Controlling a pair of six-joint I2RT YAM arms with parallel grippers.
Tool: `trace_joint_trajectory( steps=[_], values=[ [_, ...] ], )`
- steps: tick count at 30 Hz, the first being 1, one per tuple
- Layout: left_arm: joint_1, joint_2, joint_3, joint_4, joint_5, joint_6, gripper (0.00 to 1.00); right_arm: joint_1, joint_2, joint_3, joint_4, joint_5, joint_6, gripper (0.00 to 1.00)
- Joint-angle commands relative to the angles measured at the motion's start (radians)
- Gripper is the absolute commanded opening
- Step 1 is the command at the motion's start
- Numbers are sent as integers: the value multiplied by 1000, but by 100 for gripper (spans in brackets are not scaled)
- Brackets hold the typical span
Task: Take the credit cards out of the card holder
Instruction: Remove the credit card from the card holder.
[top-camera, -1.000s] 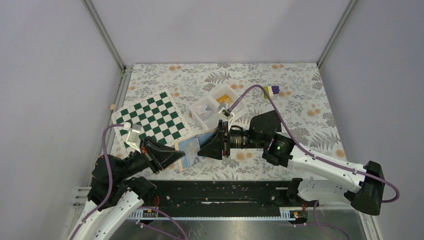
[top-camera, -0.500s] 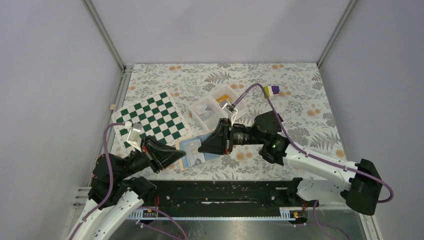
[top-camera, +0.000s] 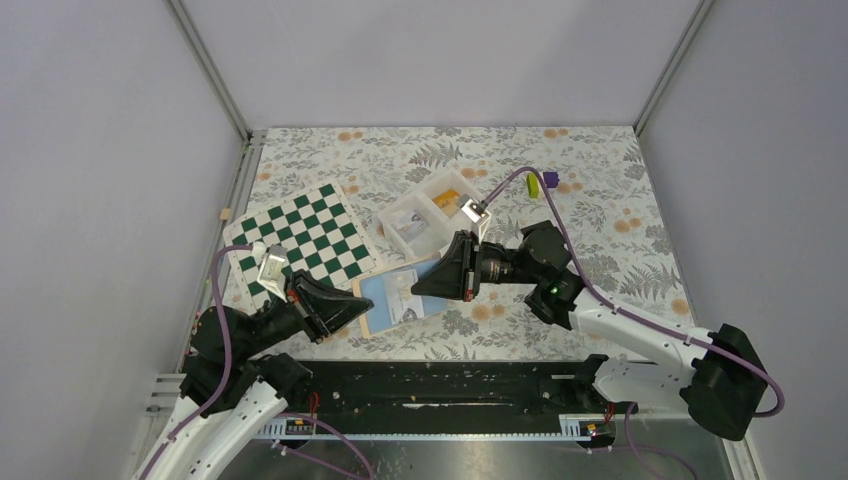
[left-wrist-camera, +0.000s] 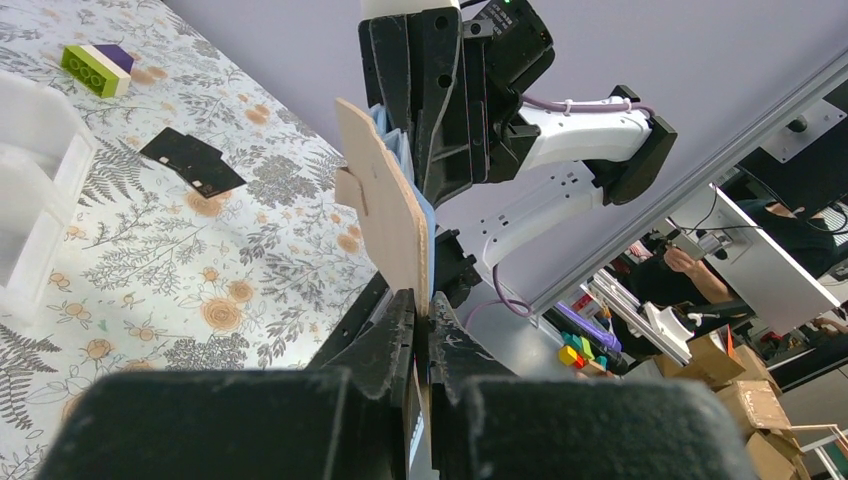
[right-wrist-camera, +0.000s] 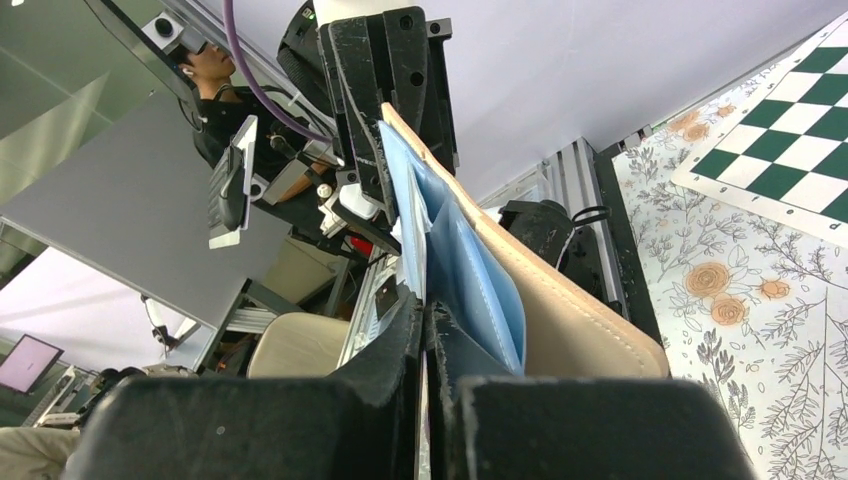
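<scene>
Between the two arms, over the table, we see the card holder held at both ends. Our left gripper is clamped tight on its tan near edge. Our right gripper is also fully closed, on what seems one of the credit cards in the blue pocket. The card runs along these fingers, so we judge the pull should go rightwards, away from the left claw.
</scene>
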Motion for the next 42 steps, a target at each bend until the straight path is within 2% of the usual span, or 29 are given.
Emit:
trace_joint_trajectory(
  steps=[1,6,8,9,10,11,21,28,32,36,39,42],
  values=[
    [-3,-1,2,73,12,-2,0,-30,-45,3,29,-44,6,0],
    [-4,5,-3,81,15,-3,0,-37,-54,-1,25,-53,6,0],
    [-3,5,-5,80,12,-3,0,-43,-56,-3,23,-57,7,15],
    [-3,6,-4,79,13,-2,0,-46,-57,-4,24,-58,7,13],
    [-3,6,-4,77,14,-2,0,-49,-58,-6,24,-53,8,3],
    [-4,7,-4,77,14,-2,0,-53,-60,-11,25,-49,11,0],
    [-4,6,-1,57,-17,15,0,-91,-104,-29,16,-49,40,0],
    [-4,1,56,-111,-181,102,0,-163,-234,-38,-221,44,-34,0],
    [-3,-2,87,-200,-264,158,0,-205,-291,-50,-285,101,-30,0],
    [-3,-6,128,-309,-404,225,0,-226,-323,-42,-357,164,-48,0],
    [-3,-1,173,-392,-519,290,0,-227,-321,-40,-394,263,-47,0],
    [-4,-19,207,-432,-603,343,0,-227,-310,-70,-399,427,-21,0]
  ],
)
